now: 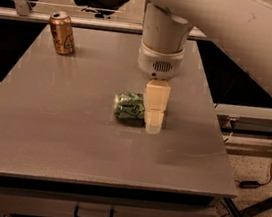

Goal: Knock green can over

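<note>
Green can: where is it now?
Camera view: the green can lies on its side near the table centre, just left of the tool, far from the orange-gold can.

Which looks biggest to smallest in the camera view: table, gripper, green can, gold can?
1. table
2. gripper, at the right end of the lying green can
3. green can and gold can look alike; the gold one stands farther back, so I won't rank them.

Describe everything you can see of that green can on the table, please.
The green can is a metal-looking drink can with a green and pale patterned body. It lies on its side near the middle of the grey table, its length running left to right. The cream gripper hangs at its right end, hiding that end; whether they touch is unclear.
</note>
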`<action>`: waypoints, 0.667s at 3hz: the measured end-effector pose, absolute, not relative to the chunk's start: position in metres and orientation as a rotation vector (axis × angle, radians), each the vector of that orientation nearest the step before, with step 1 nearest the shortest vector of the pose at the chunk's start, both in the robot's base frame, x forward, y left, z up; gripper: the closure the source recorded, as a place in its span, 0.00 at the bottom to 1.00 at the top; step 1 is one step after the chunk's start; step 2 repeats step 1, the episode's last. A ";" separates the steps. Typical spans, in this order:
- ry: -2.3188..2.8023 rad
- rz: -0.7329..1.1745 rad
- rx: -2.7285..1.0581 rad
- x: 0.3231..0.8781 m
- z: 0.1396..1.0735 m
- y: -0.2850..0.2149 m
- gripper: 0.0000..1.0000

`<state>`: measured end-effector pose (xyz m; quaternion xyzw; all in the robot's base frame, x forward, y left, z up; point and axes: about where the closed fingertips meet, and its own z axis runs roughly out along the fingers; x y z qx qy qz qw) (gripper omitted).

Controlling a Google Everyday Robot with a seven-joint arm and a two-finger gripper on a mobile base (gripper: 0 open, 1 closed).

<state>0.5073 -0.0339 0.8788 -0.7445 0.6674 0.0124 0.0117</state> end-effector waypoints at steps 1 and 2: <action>2.081 0.039 -2.322 0.507 0.879 -0.034 0.00; 2.081 0.039 -2.322 0.507 0.879 -0.034 0.00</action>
